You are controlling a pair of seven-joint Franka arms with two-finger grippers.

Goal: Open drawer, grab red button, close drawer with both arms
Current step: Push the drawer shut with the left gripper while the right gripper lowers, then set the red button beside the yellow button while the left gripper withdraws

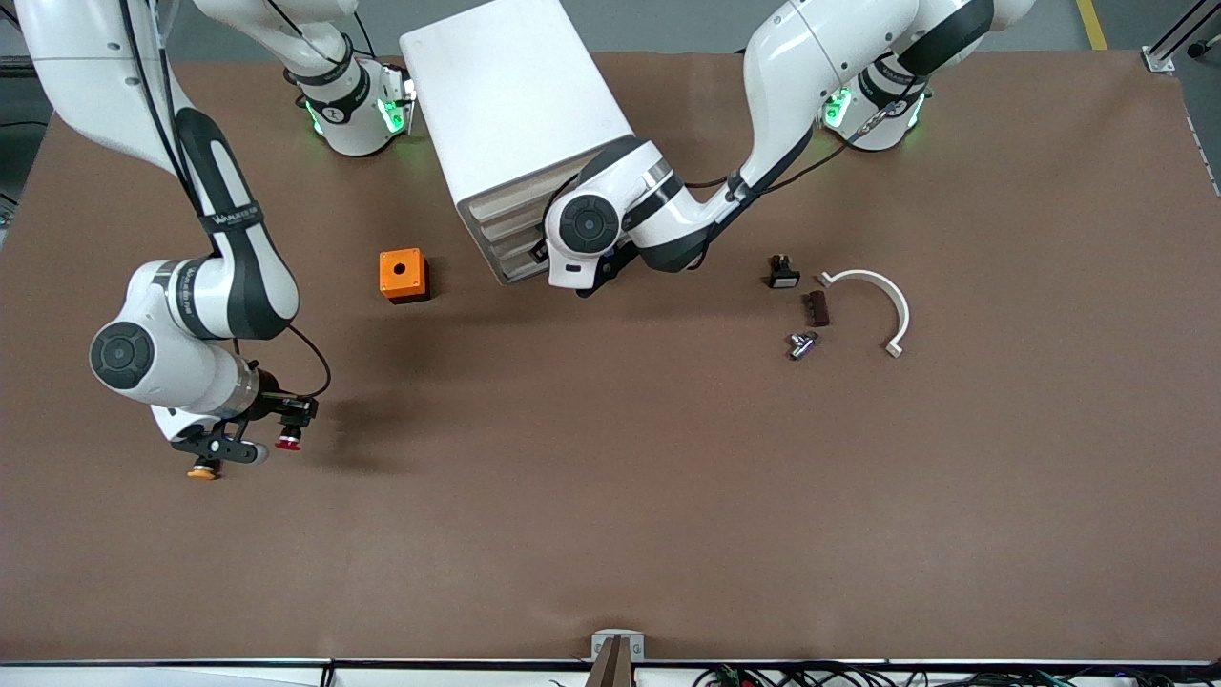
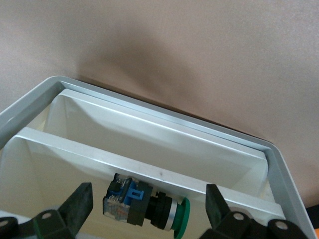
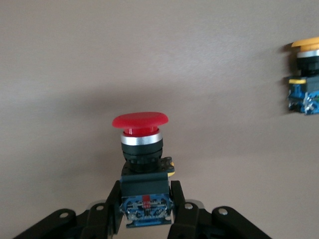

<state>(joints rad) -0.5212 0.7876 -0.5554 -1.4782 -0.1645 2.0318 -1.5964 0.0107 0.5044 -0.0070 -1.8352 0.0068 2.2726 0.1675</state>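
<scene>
My right gripper (image 1: 286, 426) is shut on the black-and-blue body of the red-capped button (image 1: 287, 442). It holds the button over the table at the right arm's end. In the right wrist view the fingers (image 3: 110, 209) clamp the blue body and the red cap (image 3: 140, 121) points away. My left gripper (image 2: 148, 205) is open at the white drawer cabinet (image 1: 506, 95). Its fingers (image 2: 79, 204) straddle a green-capped button (image 2: 149, 205) lying in the open white drawer (image 2: 149, 107). In the front view the left wrist (image 1: 591, 224) partly hides the gripper and the drawer.
An orange-yellow capped button (image 1: 202, 469) lies beside the right gripper and shows in the right wrist view (image 3: 304, 74). An orange box (image 1: 403, 275) stands beside the cabinet. A black white-faced button (image 1: 783, 274), brown block (image 1: 816, 307), metal fitting (image 1: 802, 344) and white curved clamp (image 1: 878, 301) lie toward the left arm's end.
</scene>
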